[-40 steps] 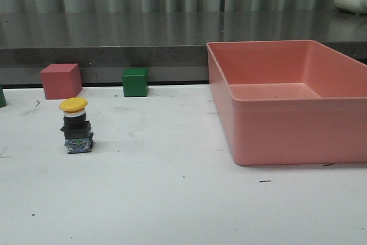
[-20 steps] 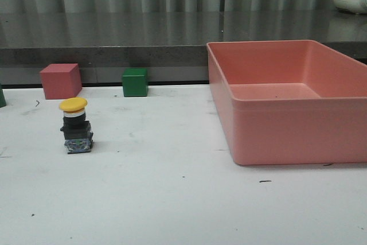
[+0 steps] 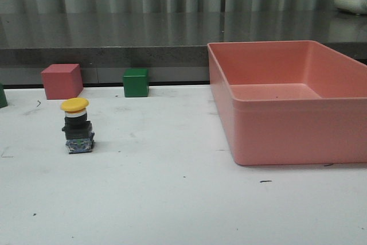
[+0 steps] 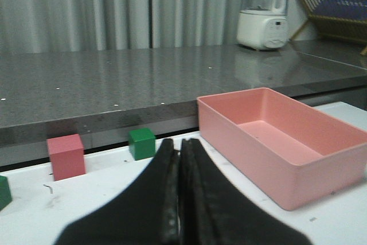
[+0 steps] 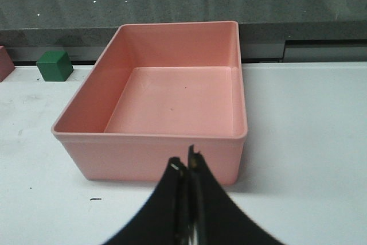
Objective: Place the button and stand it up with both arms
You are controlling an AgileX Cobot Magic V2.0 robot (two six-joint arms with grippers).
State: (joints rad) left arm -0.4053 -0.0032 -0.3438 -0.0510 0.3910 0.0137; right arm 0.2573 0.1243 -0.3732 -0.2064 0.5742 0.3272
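The button (image 3: pixel 76 125) stands upright on the white table at the left of the front view, yellow cap on top, dark base below. Neither arm shows in the front view. In the left wrist view my left gripper (image 4: pixel 180 142) is shut with nothing between its fingers, raised over the table; the button is hidden from that view. In the right wrist view my right gripper (image 5: pixel 186 162) is also shut and empty, just in front of the pink bin's near wall. The button does not show there.
A large pink bin (image 3: pixel 344 130) (image 4: pixel 338 164) (image 5: pixel 86 142) with nothing in it fills the right side of the table. A red cube (image 3: pixel 61 81) (image 4: pixel 66 156) and a green cube (image 3: pixel 136 82) (image 4: pixel 141 143) (image 5: pixel 55 65) stand at the back edge. Another green object (image 3: pixel 2 96) sits at far left.
The whole front view has shifted by a pixel or two to the right; the button, cubes and bin keep their places relative to one another.
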